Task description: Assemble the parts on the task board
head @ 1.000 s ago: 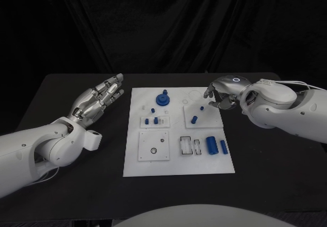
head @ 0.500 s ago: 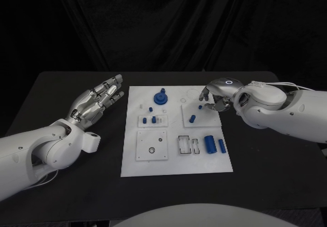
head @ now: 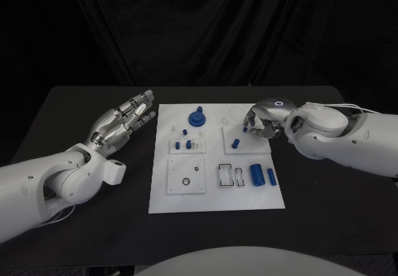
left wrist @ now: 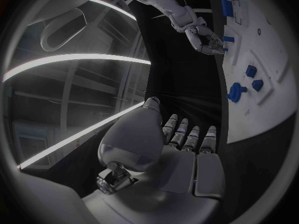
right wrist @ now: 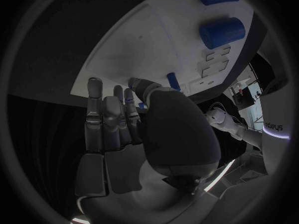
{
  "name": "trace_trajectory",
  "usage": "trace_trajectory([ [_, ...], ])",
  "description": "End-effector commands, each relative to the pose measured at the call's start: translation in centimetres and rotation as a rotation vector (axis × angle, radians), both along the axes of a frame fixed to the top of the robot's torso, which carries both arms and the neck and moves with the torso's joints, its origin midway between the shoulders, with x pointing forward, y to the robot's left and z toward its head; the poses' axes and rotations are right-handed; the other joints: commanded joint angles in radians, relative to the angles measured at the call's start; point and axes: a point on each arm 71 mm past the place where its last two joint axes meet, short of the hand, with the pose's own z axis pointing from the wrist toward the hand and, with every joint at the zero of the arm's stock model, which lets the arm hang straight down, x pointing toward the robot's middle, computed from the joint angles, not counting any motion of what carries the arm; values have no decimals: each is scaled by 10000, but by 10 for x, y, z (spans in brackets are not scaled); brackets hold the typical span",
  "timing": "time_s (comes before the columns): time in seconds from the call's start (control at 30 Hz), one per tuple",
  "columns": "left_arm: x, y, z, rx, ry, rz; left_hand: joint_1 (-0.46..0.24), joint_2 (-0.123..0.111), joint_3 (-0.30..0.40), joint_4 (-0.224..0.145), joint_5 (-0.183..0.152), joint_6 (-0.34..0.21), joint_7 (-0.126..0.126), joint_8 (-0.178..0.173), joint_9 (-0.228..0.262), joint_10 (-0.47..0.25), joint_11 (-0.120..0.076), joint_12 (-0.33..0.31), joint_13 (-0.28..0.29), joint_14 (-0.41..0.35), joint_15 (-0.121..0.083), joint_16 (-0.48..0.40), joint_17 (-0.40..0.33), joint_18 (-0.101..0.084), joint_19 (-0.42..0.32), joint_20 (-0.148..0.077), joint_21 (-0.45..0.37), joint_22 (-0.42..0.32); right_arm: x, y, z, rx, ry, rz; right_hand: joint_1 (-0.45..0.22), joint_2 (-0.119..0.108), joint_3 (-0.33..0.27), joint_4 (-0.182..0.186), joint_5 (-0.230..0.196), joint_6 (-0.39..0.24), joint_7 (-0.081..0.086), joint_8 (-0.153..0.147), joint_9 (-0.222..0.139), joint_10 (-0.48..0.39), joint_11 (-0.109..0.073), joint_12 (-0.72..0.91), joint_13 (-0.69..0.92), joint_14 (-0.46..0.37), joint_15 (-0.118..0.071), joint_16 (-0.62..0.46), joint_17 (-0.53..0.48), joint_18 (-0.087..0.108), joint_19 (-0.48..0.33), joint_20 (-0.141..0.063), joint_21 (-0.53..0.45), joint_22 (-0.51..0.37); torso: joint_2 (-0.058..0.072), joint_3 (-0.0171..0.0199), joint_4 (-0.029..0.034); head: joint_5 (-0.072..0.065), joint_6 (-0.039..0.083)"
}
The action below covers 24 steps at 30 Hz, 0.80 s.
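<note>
White task board (head: 215, 198) at head-view centre; right hand (head: 259, 122) curls over a blue peg (head: 244, 129) upper right, grasp indeterminate; left hand (head: 123, 121) flat, spread, empty, left of board. Left wrist view: blue parts (left wrist: 237, 91) at right edge. Right wrist view: fingers (right wrist: 109, 115) mask the peg, so a blind pinch could topple it.

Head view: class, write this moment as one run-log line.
left hand: open, beside board | right hand: fingers curled over small peg, grasp unclear | task board: assembly unfinished
</note>
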Motion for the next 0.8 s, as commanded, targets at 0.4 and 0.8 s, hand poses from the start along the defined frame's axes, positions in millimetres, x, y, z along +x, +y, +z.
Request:
trace_trajectory([
  [0.4, -4, 0, 10, -1097, -1270, -186, 235, 26, 43, -92, 132, 10, 12, -14, 10, 26, 158, 140, 22, 185, 169, 98, 58, 206, 25, 133, 1, 46, -1, 7, -9, 151, -112, 329, 89, 5, 27, -156, 512, 150, -25, 148, 124, 262, -42, 33, -107, 53, -94, -133, -156, -8, 196, -47, 147, 372, 14, 5, 18, 22, -97],
  [0.8, -3, -1, 6, -1046, -1113, -250, 389, 28, 101, -169, 224, 147, 161, 9, 29, 25, 219, 213, 26, 302, 284, 152, 84, 197, 72, 179, 22, 61, 1, 14, -12, 427, -201, 590, 84, 78, 37, -185, 518, 203, 93, 202, 193, 402, -85, 79, -146, 135, -78, -109, -187, -37, 320, -48, 286, 404, 6, 12, -1, 31, -158],
])
